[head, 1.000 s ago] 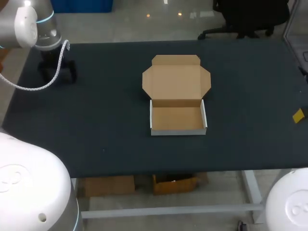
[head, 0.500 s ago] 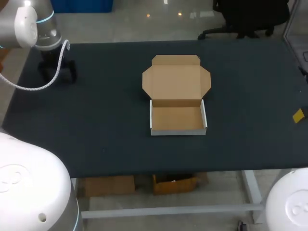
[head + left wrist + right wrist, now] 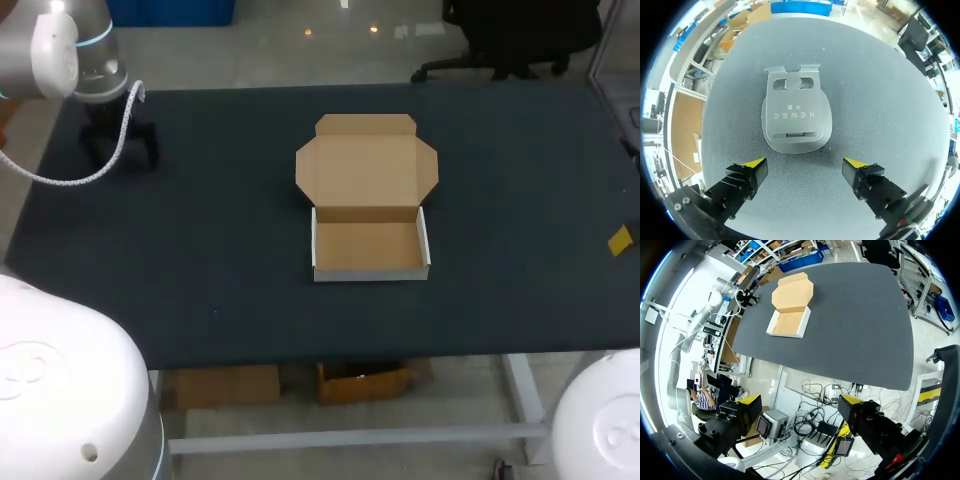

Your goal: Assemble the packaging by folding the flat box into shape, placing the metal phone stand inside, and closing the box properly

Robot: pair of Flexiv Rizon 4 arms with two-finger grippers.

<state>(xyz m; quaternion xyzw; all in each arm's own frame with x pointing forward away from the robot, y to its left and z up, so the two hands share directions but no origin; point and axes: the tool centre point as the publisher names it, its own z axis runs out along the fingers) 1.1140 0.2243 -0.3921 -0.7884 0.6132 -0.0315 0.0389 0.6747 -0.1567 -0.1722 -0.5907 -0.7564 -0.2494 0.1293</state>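
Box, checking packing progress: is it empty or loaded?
Empty: the box shows bare cardboard inside; the phone stand lies ahead of the left hand.

Robotics lab: robot arm (image 3: 60, 55) over worktable (image 3: 520, 200).

lettering (image 3: 789, 114) across metal phone stand (image 3: 796, 95)

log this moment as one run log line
box: folded, lid open, empty | phone stand: flat on table, ungrasped | left gripper: open, just short of phone stand | right gripper: open, far from box
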